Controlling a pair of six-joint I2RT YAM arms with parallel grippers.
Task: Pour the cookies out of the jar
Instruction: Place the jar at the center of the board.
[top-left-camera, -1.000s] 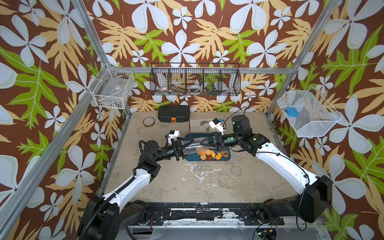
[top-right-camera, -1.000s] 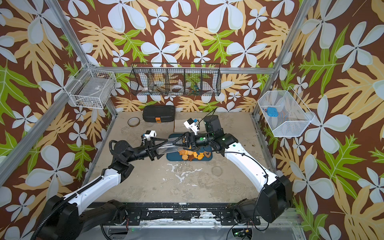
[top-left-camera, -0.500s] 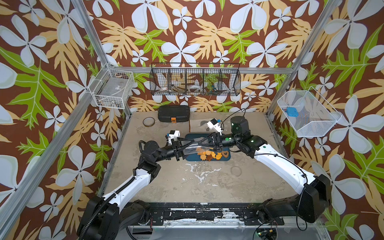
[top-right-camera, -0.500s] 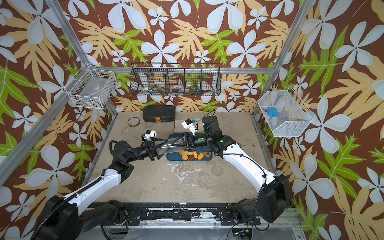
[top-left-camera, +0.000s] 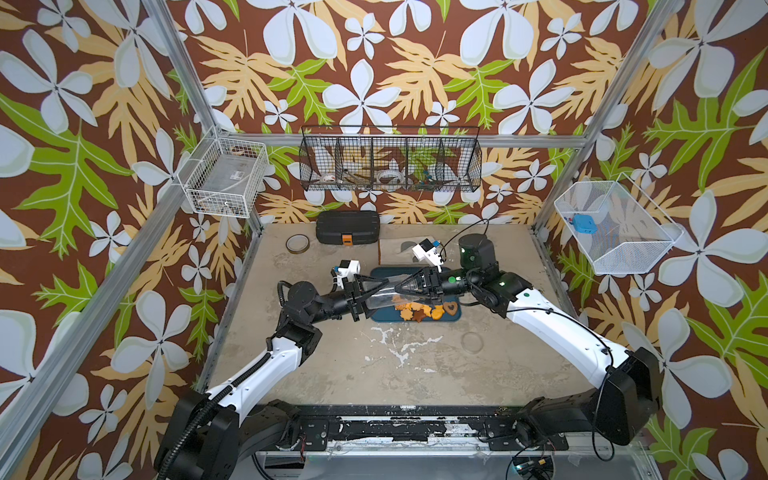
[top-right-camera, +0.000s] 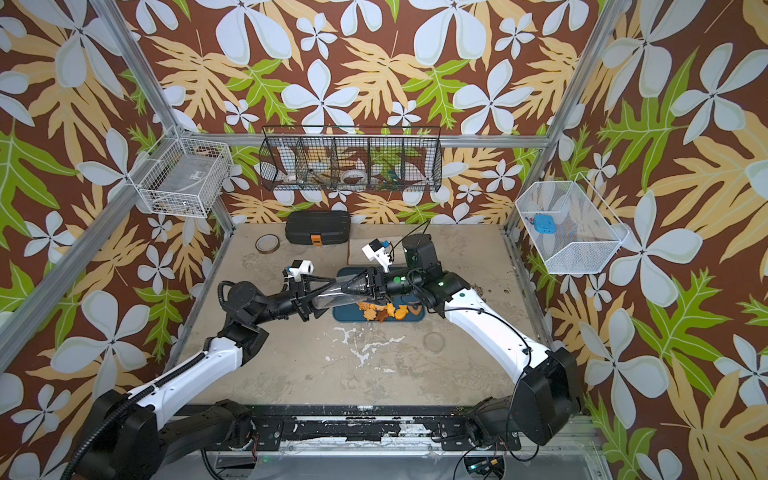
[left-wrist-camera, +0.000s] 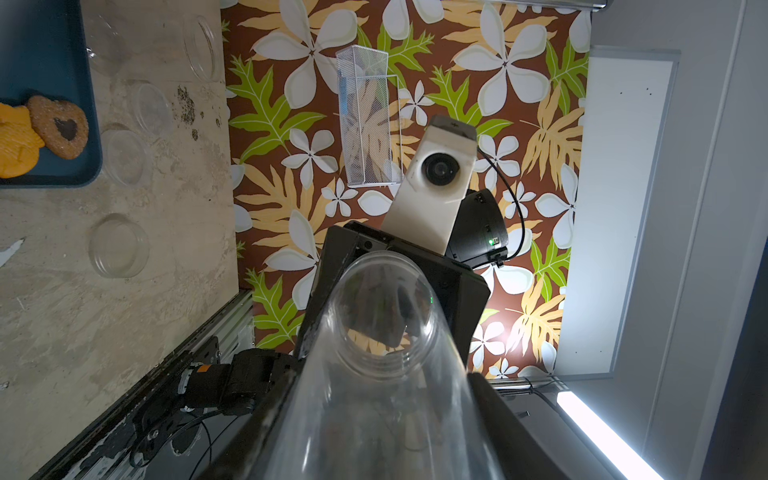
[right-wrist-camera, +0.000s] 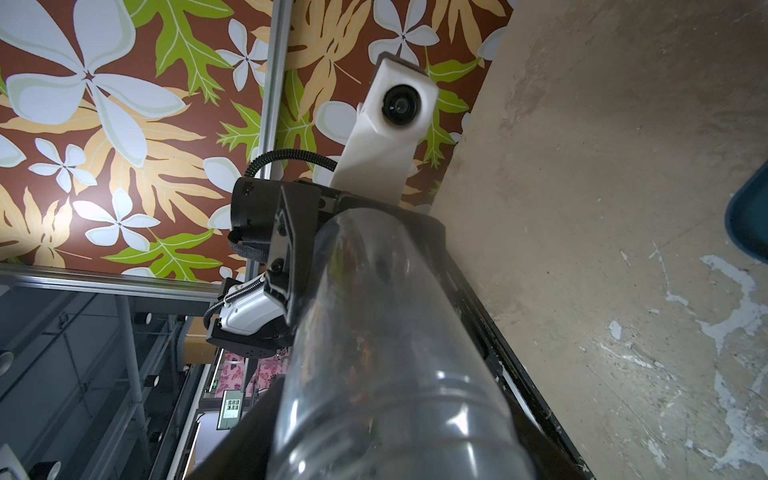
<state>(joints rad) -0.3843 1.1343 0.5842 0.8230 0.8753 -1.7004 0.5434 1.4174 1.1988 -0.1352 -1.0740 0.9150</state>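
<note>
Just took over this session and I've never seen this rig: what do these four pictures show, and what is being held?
Two robot arms stand at the near edge of a table; each ends in a two-fingered gripper with a camera on its wrist. The two wide pictures come from one camera head above; the two close ones from the wrists. The left gripper is shut on a clear jar, held on its side over a blue tray. The right gripper has its fingers either side of the jar's mouth end; whether it grips, I cannot tell. The cookies lie on the tray. A black case sits at the back.
</note>
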